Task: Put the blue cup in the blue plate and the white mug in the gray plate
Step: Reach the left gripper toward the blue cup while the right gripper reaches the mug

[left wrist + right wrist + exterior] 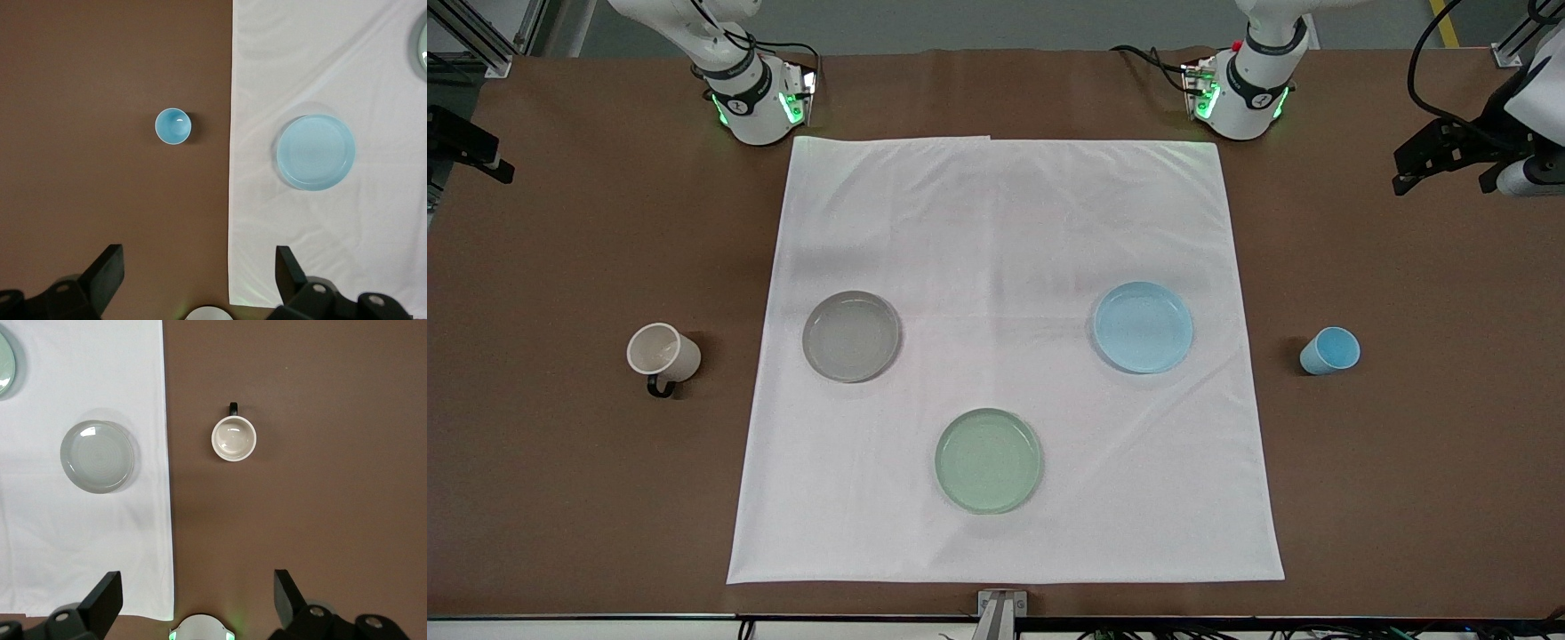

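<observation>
The blue cup (1330, 350) stands upright on the bare brown table at the left arm's end, beside the blue plate (1144, 326) on the white cloth. Both show in the left wrist view, the cup (173, 126) and the plate (315, 152). The white mug (662, 352) stands on the bare table at the right arm's end, beside the gray plate (851, 335). The right wrist view shows the mug (233, 439) and the gray plate (97, 456). My left gripper (199, 267) and right gripper (197, 590) are open and empty, high over the table ends.
A pale green plate (989, 460) lies on the white cloth (1005, 222), nearer to the front camera than the other two plates. All three plates hold nothing. The arm bases stand at the cloth's farthest edge.
</observation>
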Controlling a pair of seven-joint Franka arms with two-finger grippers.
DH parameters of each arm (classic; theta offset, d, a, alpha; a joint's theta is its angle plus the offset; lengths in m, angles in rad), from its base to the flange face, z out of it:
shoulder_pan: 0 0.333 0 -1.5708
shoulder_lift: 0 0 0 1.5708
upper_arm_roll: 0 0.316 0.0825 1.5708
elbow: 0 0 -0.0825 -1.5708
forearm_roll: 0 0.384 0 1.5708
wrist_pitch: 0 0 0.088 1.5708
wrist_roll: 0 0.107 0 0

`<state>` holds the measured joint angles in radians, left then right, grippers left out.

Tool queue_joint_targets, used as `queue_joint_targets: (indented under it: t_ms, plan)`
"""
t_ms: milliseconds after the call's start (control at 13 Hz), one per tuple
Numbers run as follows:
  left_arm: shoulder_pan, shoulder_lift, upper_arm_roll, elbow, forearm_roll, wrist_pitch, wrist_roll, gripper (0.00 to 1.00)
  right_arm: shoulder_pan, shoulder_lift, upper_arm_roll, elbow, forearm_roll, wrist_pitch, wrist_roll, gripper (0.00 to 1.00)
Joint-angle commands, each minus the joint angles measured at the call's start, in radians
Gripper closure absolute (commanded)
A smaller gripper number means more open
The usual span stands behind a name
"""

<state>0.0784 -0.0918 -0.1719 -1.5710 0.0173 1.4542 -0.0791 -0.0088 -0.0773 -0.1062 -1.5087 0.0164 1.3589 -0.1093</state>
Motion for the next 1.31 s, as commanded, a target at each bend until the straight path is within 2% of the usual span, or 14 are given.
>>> queue_joint_targets:
  t_ms: [0,154,308,462,538,769,923,1077,1154,1231]
  plan:
    - [0.004,0.007,-0.003,0.022,0.003,-0.026,0.012,0.0,0.0,-0.01,0.011,-0.005,-0.015,-0.004,0.011,0.0]
    - [0.007,0.026,0.0,0.028,0.019,-0.026,0.041,0.0,-0.002,-0.009,0.011,-0.005,-0.015,-0.003,0.013,0.0]
    - [0.023,0.078,0.034,0.063,0.03,-0.026,0.088,0.0,-0.003,-0.009,0.01,-0.004,-0.012,0.006,0.014,0.0]
    - [0.075,0.083,0.038,-0.013,0.03,-0.005,0.104,0.0,-0.023,-0.009,0.008,0.007,0.0,0.011,0.014,0.0]
    - [0.102,0.081,0.038,-0.067,0.03,0.049,0.105,0.0,-0.026,0.001,0.008,0.018,0.003,0.012,0.014,0.0]
    - [0.147,0.078,0.038,-0.278,0.029,0.255,0.102,0.0,-0.049,0.144,0.005,0.018,-0.001,0.124,0.005,0.0]
    - [0.185,0.084,0.037,-0.441,0.027,0.479,0.102,0.0,-0.094,0.267,0.003,0.018,0.013,0.276,0.002,0.0]
    - [0.187,0.109,0.037,-0.582,0.027,0.712,0.104,0.01,-0.093,0.364,0.003,0.015,0.014,0.38,-0.013,0.0]
    - [0.189,0.138,0.038,-0.628,0.029,0.81,0.104,0.02,-0.089,0.396,0.003,0.002,0.014,0.42,-0.012,0.0]
    - [0.193,0.17,0.038,-0.639,0.029,0.855,0.104,0.06,-0.083,0.442,0.003,-0.019,0.016,0.477,-0.006,0.0]
